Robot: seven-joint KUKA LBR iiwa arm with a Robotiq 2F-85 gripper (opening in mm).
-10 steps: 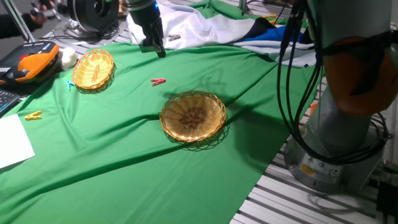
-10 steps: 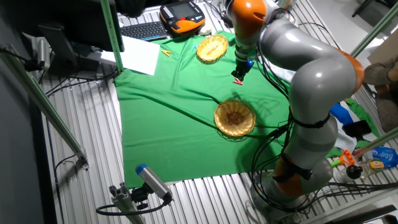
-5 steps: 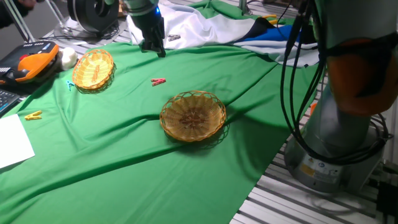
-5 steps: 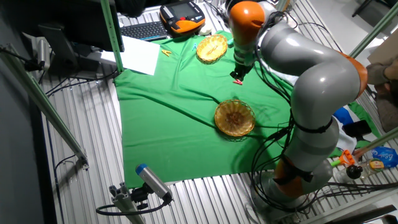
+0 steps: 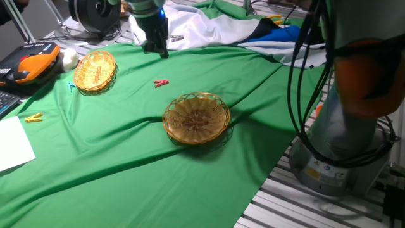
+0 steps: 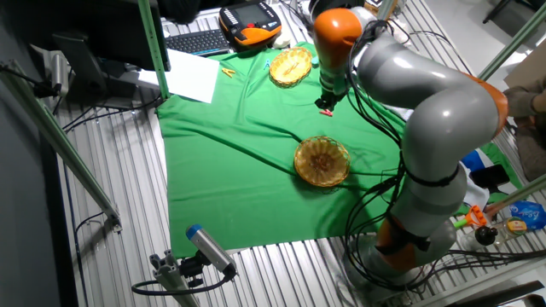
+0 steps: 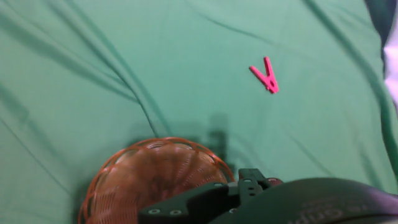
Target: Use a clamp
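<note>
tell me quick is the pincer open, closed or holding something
Pincer: closed; it holds nothing visible, and the tiny red clothespin-style clamp lies apart on the green cloth.

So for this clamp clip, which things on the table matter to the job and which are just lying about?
Part of the job:
red clamp, lying on the green cloth
gripper, above the cloth's far edge

Just lying about:
two wicker baskets, near and far
yellow clip
white paper
orange pendant

No text, label, brand, number or sign can be read in any view; everything that might carry print is too small or blurred.
</note>
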